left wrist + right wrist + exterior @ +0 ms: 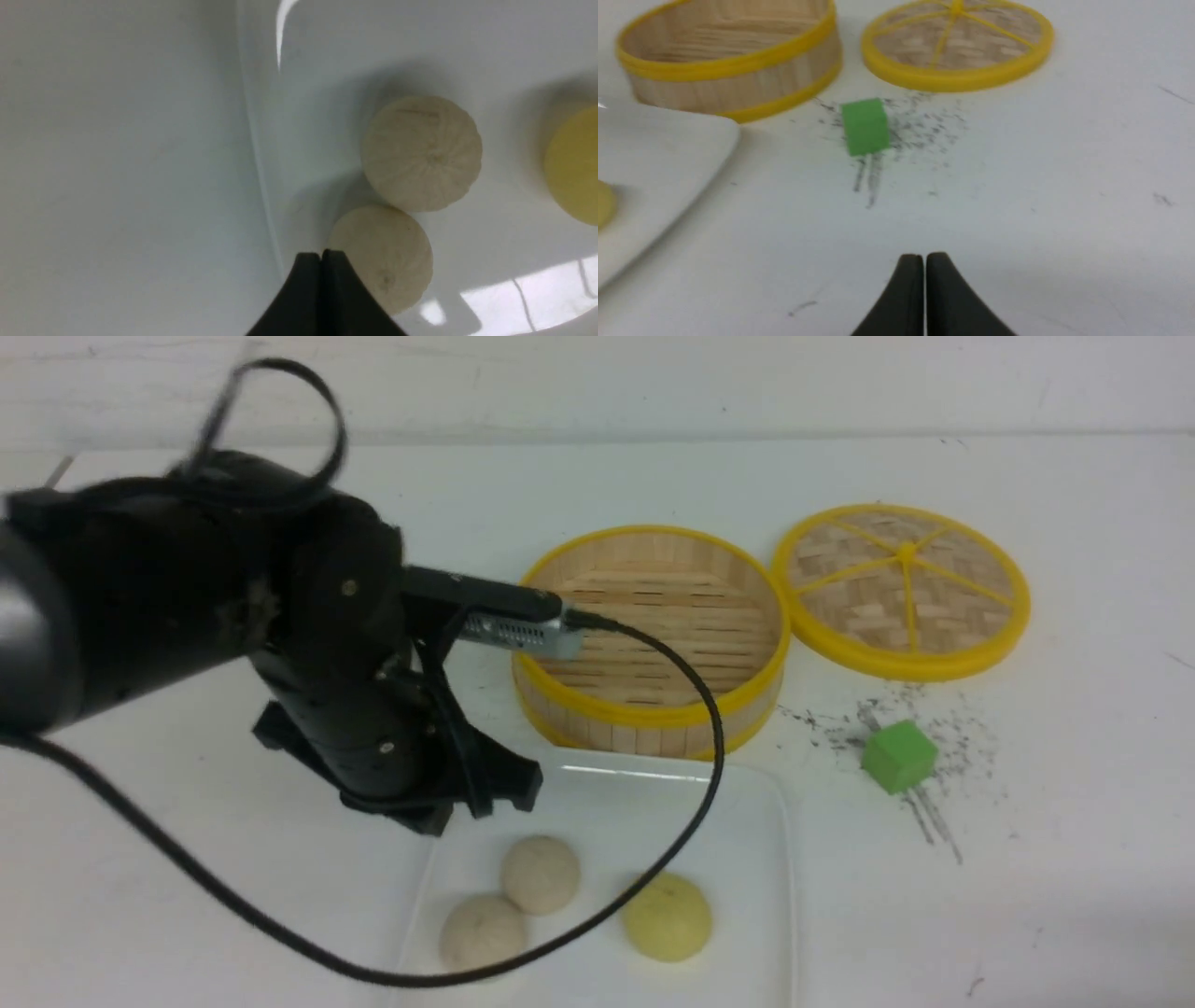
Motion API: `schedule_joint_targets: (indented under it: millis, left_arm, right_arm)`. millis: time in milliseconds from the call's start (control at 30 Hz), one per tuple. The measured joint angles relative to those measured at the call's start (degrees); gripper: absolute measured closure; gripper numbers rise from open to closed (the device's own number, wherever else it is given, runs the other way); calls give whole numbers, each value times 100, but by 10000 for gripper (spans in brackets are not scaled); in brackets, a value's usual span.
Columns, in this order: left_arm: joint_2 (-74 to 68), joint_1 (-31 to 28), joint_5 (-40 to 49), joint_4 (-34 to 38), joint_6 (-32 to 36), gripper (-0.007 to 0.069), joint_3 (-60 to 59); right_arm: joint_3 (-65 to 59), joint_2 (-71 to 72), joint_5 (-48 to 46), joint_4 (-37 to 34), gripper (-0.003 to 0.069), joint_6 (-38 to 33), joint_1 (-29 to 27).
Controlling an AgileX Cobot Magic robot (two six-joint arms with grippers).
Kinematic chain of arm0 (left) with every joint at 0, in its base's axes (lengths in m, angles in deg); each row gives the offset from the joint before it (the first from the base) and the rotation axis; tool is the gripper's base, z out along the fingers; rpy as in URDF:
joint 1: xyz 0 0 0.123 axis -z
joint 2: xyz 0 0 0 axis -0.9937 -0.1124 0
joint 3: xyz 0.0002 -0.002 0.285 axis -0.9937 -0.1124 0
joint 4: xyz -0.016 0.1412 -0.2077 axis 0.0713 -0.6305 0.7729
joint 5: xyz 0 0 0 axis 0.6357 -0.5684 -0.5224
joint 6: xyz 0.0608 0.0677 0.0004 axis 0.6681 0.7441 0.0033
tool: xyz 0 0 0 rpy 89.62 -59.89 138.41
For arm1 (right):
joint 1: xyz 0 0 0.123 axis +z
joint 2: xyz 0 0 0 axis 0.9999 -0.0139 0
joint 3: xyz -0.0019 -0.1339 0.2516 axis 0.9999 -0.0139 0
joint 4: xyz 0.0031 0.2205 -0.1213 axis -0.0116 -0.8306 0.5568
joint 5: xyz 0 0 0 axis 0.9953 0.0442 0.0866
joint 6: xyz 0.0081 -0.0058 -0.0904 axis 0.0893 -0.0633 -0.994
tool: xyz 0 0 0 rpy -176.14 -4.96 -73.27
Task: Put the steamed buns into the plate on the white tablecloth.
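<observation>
Bright, even overhead light; soft shadows, window glare on the plate [523, 289], blurred wrist views.

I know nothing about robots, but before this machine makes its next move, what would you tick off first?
1. All three buns in the glossy white rectangular plate: ok. Two pale beige round buns and the yellow round bun lie inside it.
2. Round bamboo steamer with yellow rim empty: ok, only bare slats show.
3. Left gripper empty: ok, its jaws are shut on nothing, beside the nearer pale bun.
4. Right gripper empty: ok, its jaws are together above the white tablecloth.
5. Green cube out of the way: ok, it sits on the cloth, apart from the plate.
6. Black cable clear of the buns: cannot tell; it loops in front of them.
</observation>
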Motion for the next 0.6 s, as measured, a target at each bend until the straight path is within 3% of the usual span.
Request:
schedule_joint_targets:
  millis: [167, 400, 600]
  left_arm:
    - [1018, 0, 201, -462, -5, 622, 0]
    - [2814, 0, 271, -837, -140, 620, -224]
    - [4770, 0, -166, -838, -569, 620, -1614]
  right_arm:
    - [-167, 5, 57, 66, 625, 0, -617]
    - [-178, 5, 96, 128, 615, 0, -879]
    - [-178, 5, 96, 128, 612, 0, -890]
